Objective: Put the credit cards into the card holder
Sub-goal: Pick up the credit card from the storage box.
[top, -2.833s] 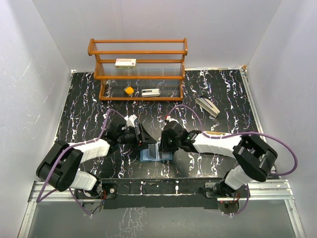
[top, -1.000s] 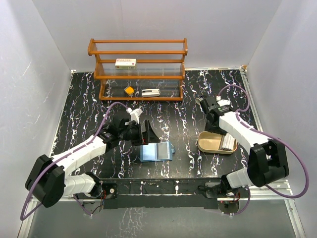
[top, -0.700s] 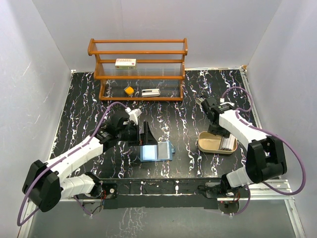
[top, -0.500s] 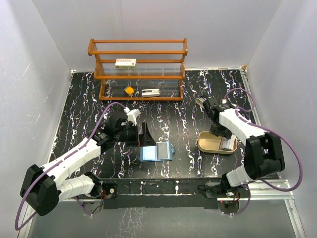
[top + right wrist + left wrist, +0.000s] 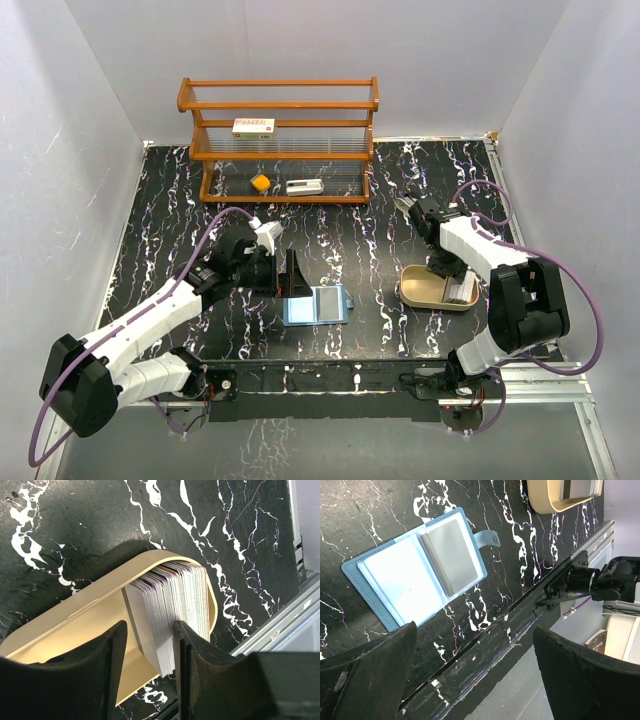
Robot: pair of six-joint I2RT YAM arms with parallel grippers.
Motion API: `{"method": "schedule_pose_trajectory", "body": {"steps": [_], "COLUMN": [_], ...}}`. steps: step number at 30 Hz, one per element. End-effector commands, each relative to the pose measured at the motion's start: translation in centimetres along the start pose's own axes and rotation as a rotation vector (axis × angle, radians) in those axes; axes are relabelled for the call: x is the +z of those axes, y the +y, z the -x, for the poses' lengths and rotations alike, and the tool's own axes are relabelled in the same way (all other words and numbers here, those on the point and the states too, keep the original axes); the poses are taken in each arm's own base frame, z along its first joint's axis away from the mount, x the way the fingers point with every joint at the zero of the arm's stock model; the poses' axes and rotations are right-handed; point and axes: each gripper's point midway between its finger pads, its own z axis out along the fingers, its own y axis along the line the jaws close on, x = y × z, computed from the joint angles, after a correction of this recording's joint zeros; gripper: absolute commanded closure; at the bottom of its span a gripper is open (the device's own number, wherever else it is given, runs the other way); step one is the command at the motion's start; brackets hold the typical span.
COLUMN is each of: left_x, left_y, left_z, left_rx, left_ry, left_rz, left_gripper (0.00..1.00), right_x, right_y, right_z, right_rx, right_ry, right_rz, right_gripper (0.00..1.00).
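Observation:
The blue card holder (image 5: 315, 305) lies open on the black marbled table, with a grey card (image 5: 452, 555) in its right-hand pocket (image 5: 415, 570). My left gripper (image 5: 290, 272) hovers just left of it, wide open and empty (image 5: 475, 680). A stack of credit cards (image 5: 172, 615) stands on edge in the right end of a tan oval tray (image 5: 425, 290). My right gripper (image 5: 447, 268) points down into that tray. Its jaws (image 5: 150, 630) straddle the front cards of the stack. The right finger (image 5: 200, 665) presses into the stack, while tray shows between the left finger (image 5: 100, 670) and the front card.
A wooden shelf rack (image 5: 278, 140) stands at the back, holding a white box with red marks (image 5: 254, 127), a small orange item (image 5: 261, 182) and a white object (image 5: 304, 186). The table's metal front rail (image 5: 330, 378) runs just below the holder. White walls enclose three sides.
Both grippers have left the card holder. Over the last second the right gripper came down onto the tray's cards and its jaws narrowed. The left gripper stayed wide open, shifting slightly.

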Motion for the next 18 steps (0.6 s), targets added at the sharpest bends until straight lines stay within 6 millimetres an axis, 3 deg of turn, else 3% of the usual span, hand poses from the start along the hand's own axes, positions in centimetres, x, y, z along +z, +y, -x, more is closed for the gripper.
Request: {"method": "schedule_pose_trajectory", "body": {"steps": [1, 9, 18], "left_x": [-1.2, -2.1, -2.4], "left_y": [-1.5, -1.9, -2.4], "left_z": [1.1, 1.5, 1.9], "left_rx": [0.038, 0.054, 0.059], "left_ry": [-0.037, -0.063, -0.071], "left_rz": [-0.026, -0.032, -0.037], "left_gripper": [0.01, 0.01, 0.01], "right_x": [-0.4, -1.2, -1.8], "right_y": [-0.1, -0.8, 0.1], "right_z": [2.0, 3.4, 3.5], "right_rx": [0.063, 0.060, 0.034], "right_ry": [-0.053, -0.091, -0.092], "right_rz": [-0.013, -0.048, 0.032], "right_gripper": [0.62, 0.75, 0.86]}}
